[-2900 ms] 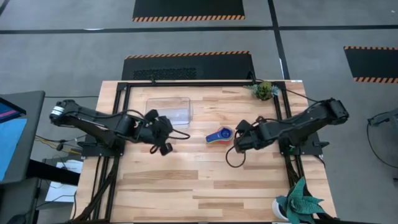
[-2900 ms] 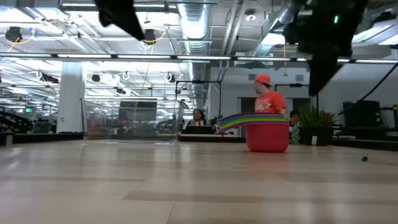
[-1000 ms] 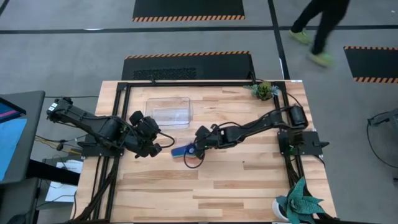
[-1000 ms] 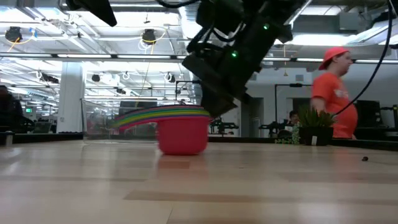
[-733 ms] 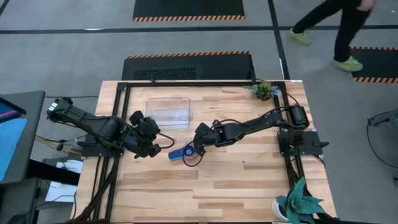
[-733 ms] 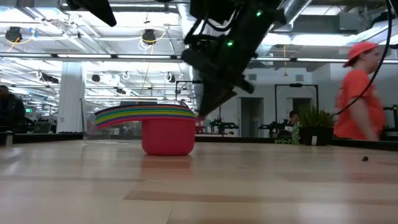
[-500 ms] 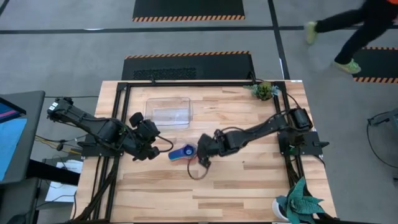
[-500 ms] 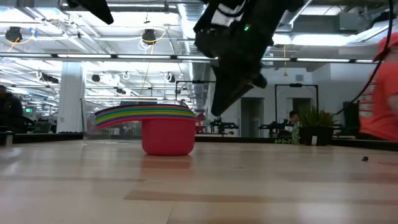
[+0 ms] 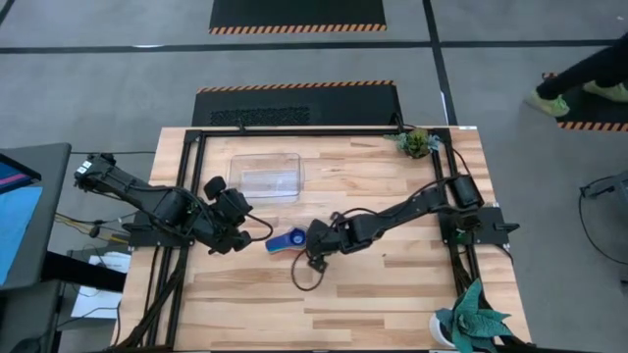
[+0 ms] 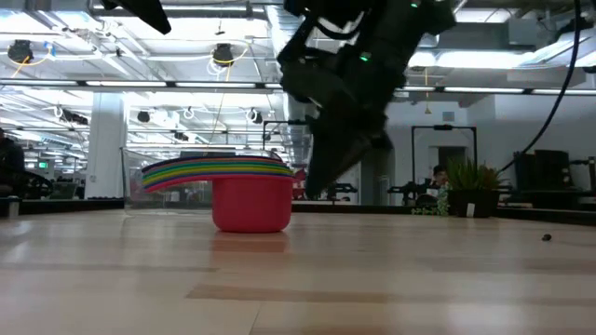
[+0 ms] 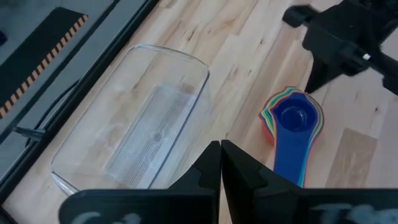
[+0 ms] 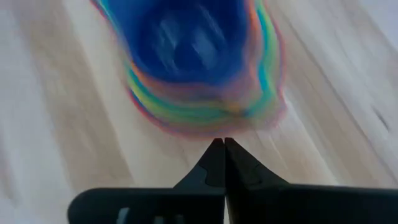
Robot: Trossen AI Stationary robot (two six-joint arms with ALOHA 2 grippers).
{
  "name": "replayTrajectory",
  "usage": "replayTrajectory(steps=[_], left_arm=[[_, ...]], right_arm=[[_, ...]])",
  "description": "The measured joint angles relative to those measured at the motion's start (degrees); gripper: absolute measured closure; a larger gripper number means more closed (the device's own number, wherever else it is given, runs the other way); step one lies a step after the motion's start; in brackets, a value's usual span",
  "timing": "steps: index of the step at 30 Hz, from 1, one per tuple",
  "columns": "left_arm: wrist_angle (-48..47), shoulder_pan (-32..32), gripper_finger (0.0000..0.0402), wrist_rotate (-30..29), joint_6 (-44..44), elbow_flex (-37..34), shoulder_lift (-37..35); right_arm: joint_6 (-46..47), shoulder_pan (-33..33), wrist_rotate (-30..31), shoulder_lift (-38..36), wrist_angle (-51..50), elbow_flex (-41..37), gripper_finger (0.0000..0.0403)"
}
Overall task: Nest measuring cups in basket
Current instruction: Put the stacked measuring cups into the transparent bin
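Cups (image 9: 286, 241) sit as one nested stack on the bare table (image 9: 392, 294), near-middle, just near of the basket (image 9: 266, 175) and apart from it, so nesting looks done and what's left is likely getting the stack into the basket. Low view shows the red cup at the bottom with rainbow rims fanned on top (image 10: 223, 171), upright, flat on the wood; dark blue one on top in the left wrist view (image 11: 292, 118), handles pointing toward the left arm. Basket is empty as far as I can tell, far-left of centre, see-through walls (image 11: 134, 124). Right gripper (image 9: 310, 251) is just right of the stack, tips low beside it, fingers (image 12: 221, 155) pressed together, holding nothing; tips point at the stack's rim with a gap between, so it reads more like a nudging pose than a grasp, my guess. Right arm is stretched long across the table from its base at the right edge, wrist angled down. Left gripper (image 9: 242, 233) waits just left of the stack, also pressed together and empty, arm folded high near the left edge, aimed toward the basket and cups.
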Motion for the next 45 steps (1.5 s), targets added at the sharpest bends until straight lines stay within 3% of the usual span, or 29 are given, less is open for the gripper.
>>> replayTrajectory(steps=[9, 17, 21, 28, 32, 37, 40, 45], left_arm=[[0.22, -0.02, 0.0401, 0.02, 1.33, -0.02, 0.04], [0.22, -0.02, 0.0401, 0.50, 2.63, -0.02, 0.07], [0.20, -0.02, 0.0401, 0.52, 2.60, -0.02, 0.06], [0.22, -0.02, 0.0401, 0.64, 2.51, -0.02, 0.04], [0.80, -0.02, 0.0401, 4.96, 3.22, -0.15, 0.09], [4.24, 0.14, 0.0402, 11.74, 7.50, -3.09, 1.12], [6.39, 0.26, 0.0401, 12.81, 13.46, -6.09, 1.85], [17.40, 3.31, 0.0400, 18.62, 19.77, -9.38, 4.83]], right_arm=[[-2.16, -4.42, -0.21, -0.02, 8.31, 0.19, 0.0394], [-0.46, -4.33, -3.47, -0.71, 7.99, 0.53, 0.0398], [0.53, -3.13, -4.44, -1.87, 0.87, 3.35, 0.0391], [3.61, 0.03, -0.98, -5.61, -22.19, 10.89, 0.0398], [6.73, 3.10, 1.12, -8.99, -36.08, 14.22, 0.0391], [21.93, 10.56, 7.57, -15.07, -55.52, 14.27, 0.0374], [34.76, 15.89, 12.39, -17.29, -65.30, 14.25, 0.0372], [49.03, 23.44, 17.42, -22.05, -64.41, 11.60, 0.0381]])
